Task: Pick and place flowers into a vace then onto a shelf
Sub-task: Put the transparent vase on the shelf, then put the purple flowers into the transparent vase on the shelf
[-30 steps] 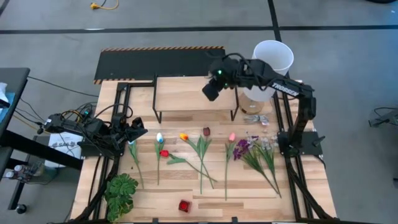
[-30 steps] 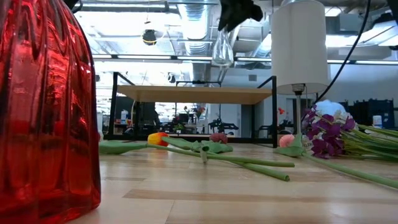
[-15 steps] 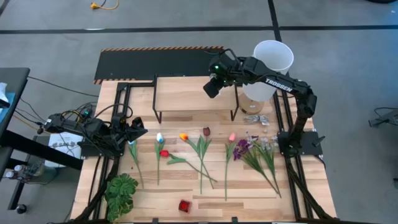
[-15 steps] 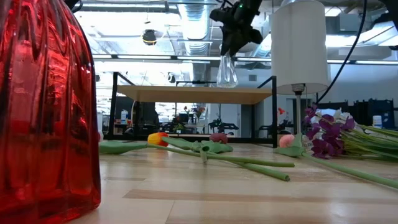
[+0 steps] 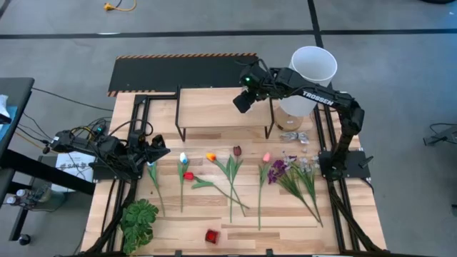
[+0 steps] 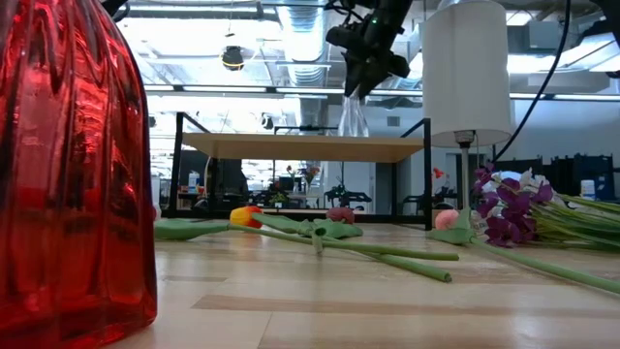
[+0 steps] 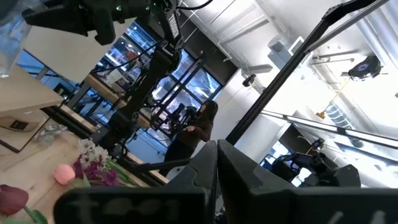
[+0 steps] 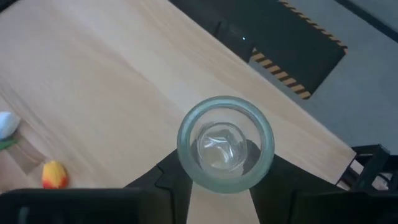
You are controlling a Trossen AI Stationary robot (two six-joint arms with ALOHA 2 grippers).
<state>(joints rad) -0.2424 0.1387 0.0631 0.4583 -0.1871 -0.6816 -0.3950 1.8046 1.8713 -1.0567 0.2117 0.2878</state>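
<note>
The right gripper [image 6: 360, 89] hangs above the right end of the shelf [image 5: 214, 111], its dark fingers [image 8: 171, 177] flanking the neck of a clear glass vase [image 8: 225, 151]. In the right wrist view the fingers lie against the sides of the rim, but whether they press on the glass or have just let go cannot be told. The vase stands upright with its base on the pale plank top in the low view, and looking down its mouth only glass shows; no stem or blossom is in it.

The flowers [image 5: 232, 171] all lie flat on the table [image 5: 285, 225] in front of the shelf, in a loose row: a white tulip [image 5: 183, 157], a red one just below it, an orange tulip [image 5: 211, 156], a dark maroon tulip [image 5: 237, 150], a pink tulip [image 5: 266, 157], and a bunch of purple and white blossoms [image 5: 289, 168] at the right end. Their green stems point toward the table's near edge.

A small red glass vase [image 5: 211, 235] stands near the front edge; it fills the left of the low view, and nothing rises from it. A green leafy plant [image 5: 140, 221] sits at the front left corner. A white lamp shade [image 5: 313, 68] rises beside the right arm.

The left gripper [image 5: 156, 148] is held raised at the table's left side with its fingers closed on nothing.
</note>
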